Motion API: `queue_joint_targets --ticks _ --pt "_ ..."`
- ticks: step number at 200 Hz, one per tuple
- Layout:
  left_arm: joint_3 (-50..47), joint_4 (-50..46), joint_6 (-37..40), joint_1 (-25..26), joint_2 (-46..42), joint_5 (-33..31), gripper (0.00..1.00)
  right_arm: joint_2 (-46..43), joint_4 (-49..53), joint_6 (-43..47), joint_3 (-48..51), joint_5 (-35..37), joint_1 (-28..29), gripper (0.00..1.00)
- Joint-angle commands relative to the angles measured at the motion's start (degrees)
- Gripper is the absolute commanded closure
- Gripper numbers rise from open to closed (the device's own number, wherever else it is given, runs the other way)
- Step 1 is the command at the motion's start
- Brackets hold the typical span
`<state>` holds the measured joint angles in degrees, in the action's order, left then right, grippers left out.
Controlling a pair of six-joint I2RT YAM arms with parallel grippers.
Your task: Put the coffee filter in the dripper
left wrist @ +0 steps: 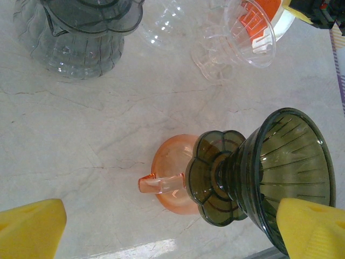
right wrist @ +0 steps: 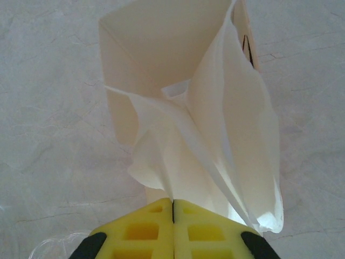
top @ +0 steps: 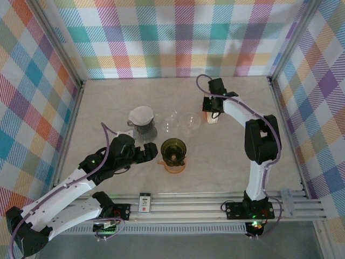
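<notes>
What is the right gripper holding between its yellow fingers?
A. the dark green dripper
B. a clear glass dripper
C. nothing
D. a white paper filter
D: in the right wrist view the right gripper is shut on the lower edge of the white paper filter.

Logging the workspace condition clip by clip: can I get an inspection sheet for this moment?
Surface: marble table, no spills seen.
Job's things: coffee filter partly out of its cream holder; olive dripper on an orange base, no filter in it.
Clutter: grey dripper with white paper on top; clear glass drippers beside it; small display on the front rail.
Grippers: left tool open, next to the olive dripper; right tool shut on the coffee filter.
Cables: purple cable looped along each arm, clear of the things.
Surroundings: plaid walls on three sides.
</notes>
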<state>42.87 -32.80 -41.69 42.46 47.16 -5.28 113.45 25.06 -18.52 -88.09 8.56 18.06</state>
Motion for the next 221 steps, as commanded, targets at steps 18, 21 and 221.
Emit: queue_joint_targets --ticks 18,21,221 --pt "-0.07 0.23 0.30 -0.02 0.07 -0.71 0.00 -6.56 1.00 0.73 2.47 1.23 0.59 0.92" --pt "-0.06 0.17 0.25 -0.03 0.06 -0.70 0.00 -7.10 1.12 0.73 2.79 1.27 0.69 0.92" --pt "1.60 -5.07 0.11 -0.01 -0.76 -1.10 0.00 -47.23 38.48 -6.20 8.44 -20.57 25.41 0.88"
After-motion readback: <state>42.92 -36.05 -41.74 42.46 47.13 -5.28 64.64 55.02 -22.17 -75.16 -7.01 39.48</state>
